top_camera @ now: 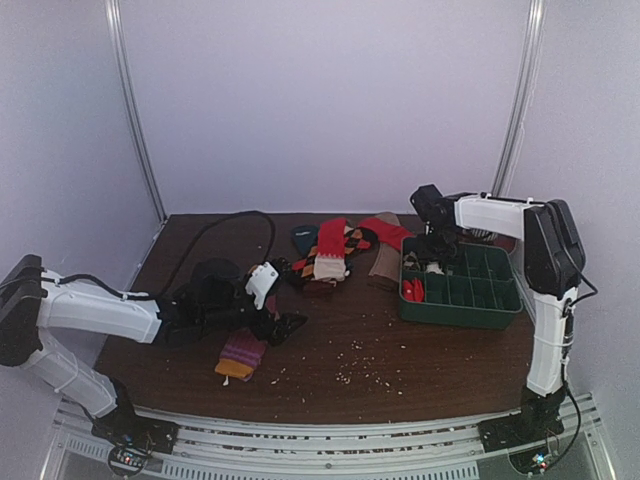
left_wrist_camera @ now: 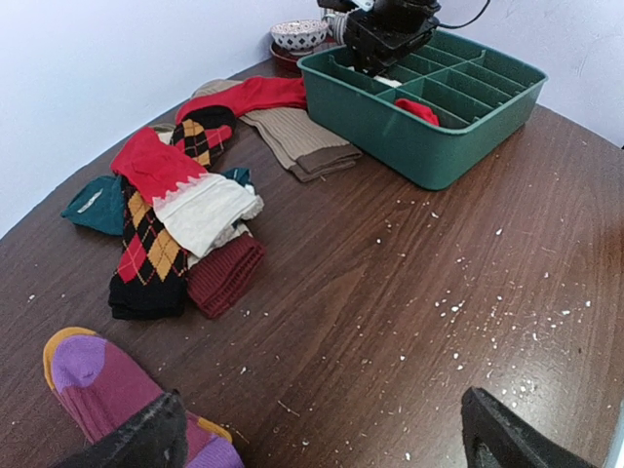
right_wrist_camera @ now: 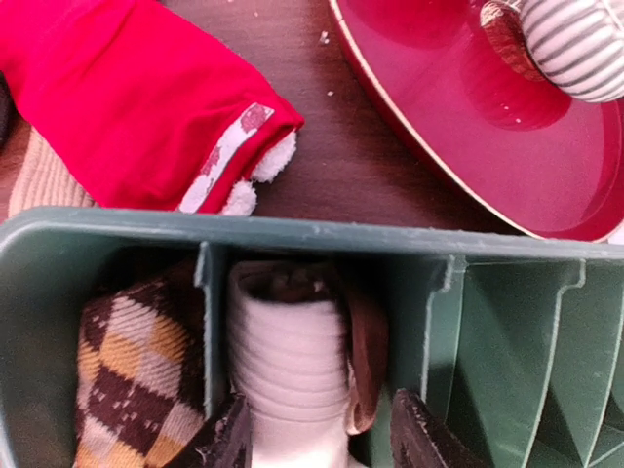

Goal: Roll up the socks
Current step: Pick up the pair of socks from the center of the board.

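Note:
My right gripper [right_wrist_camera: 322, 444] [top_camera: 432, 252] reaches into the far-left corner of the green tray [top_camera: 462, 312]. Its jaws stand open either side of a rolled cream-and-brown sock [right_wrist_camera: 292, 356] upright in a compartment. A rolled brown argyle sock [right_wrist_camera: 132, 370] fills the compartment to its left. My left gripper [left_wrist_camera: 327, 444] [top_camera: 285, 322] is wide open over bare table, with the purple striped sock [left_wrist_camera: 88, 385] [top_camera: 242, 353] beside its left finger [left_wrist_camera: 146, 439]. Loose socks [top_camera: 330, 255] lie piled mid-table: argyle [left_wrist_camera: 146, 249], red with cream cuff [left_wrist_camera: 161, 171], teal [left_wrist_camera: 93, 205], tan [left_wrist_camera: 297, 141].
A red plate [right_wrist_camera: 487, 127] with a striped white object [right_wrist_camera: 575, 44] sits just behind the tray's [right_wrist_camera: 292, 234] back wall. A red sock [right_wrist_camera: 127, 97] lies outside that wall. Something red [top_camera: 412, 290] sits in a front-left compartment. White crumbs [top_camera: 360, 370] dot the table.

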Available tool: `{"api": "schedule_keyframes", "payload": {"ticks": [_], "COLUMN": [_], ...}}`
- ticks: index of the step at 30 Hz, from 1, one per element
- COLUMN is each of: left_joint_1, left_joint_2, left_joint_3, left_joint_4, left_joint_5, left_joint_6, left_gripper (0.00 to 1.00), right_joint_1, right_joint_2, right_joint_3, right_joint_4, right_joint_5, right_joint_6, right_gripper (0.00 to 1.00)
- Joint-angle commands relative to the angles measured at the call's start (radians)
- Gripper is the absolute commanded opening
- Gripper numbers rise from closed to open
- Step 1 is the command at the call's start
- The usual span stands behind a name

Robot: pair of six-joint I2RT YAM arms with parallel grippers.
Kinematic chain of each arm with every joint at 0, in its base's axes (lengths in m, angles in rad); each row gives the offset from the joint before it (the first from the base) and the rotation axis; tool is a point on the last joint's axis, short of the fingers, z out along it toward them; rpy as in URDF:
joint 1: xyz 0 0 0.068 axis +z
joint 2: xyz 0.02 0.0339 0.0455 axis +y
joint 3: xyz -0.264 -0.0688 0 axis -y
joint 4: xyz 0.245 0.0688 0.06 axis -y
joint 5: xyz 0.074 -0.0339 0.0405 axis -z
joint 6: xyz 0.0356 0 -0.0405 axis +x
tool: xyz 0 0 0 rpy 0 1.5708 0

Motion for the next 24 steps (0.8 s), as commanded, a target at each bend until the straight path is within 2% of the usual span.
{"api": "schedule_keyframes", "payload": {"ticks": [1, 10, 14, 19, 24], "left_joint_1": [0.005, 0.005, 0.005, 0.055, 0.107], "left_joint_2": [0.006, -0.015, -0.033, -0.087, -0.139], "left_joint_3": [0.038, 0.057, 0.082, 0.122, 0.144], "left_joint_4": [0.01, 0.002, -0.031, -0.138, -0.338], "left_joint_5": [0.012, -0.039, -0.131, -0.271, -0.4], "left_joint_6": [-0.001, -0.005, -0.032, -0.13, -0.235], "left_gripper": [0.97, 0.98, 0.98, 0.98, 0.98], "right_joint_1": [-0.007, 0.012, 0.034, 0.181, 0.338], "right_joint_2": [-0.1, -0.24, -0.319, -0.345, -0.406], "right_joint_3": [-0.023, -0.056, -0.123, -0.161, -0.323], "right_joint_4": [-0.032, -0.014, 0.077, 0.156, 0.425], "right_joint_5": [0.047, 0.02, -0.062, -0.138, -0.36], "right_joint_6": [0.015, -0.049, -0.062, -0.11, -0.151], "right_gripper": [0.51, 0.51, 0.5, 0.5, 0.49]}}
